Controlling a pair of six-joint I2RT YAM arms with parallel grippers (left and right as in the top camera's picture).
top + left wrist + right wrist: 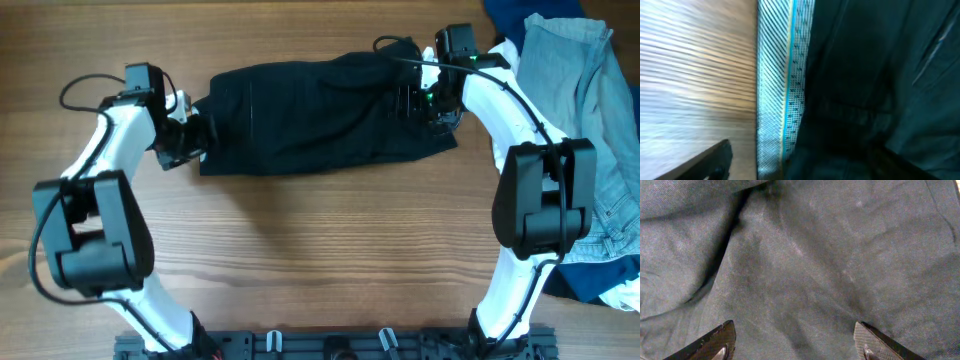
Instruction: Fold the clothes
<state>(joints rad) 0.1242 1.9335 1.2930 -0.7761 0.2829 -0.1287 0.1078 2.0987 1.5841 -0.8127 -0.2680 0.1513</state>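
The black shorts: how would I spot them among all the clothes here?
Start with the wooden table. Across its upper middle in the overhead view lie the plain black fabric shorts, spread out. Unlike the light-blue denim garment heaped at the right edge, they are solid black and lie apart from the pile.

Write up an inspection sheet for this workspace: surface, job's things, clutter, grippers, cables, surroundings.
surface: wooden table, grain showing in front of the arms.
job's things: black shorts lie in a wide band across the far middle; striped pale waistband lining shows at their left end.
clutter: light-blue denim garment heaped at the right edge, with white fabric and navy fabric.
grippers: left gripper at the waistband, only one finger clear; right gripper open over the cloth.
cables: black cable looped off the left arm.
surroundings: black rail along the near edge.
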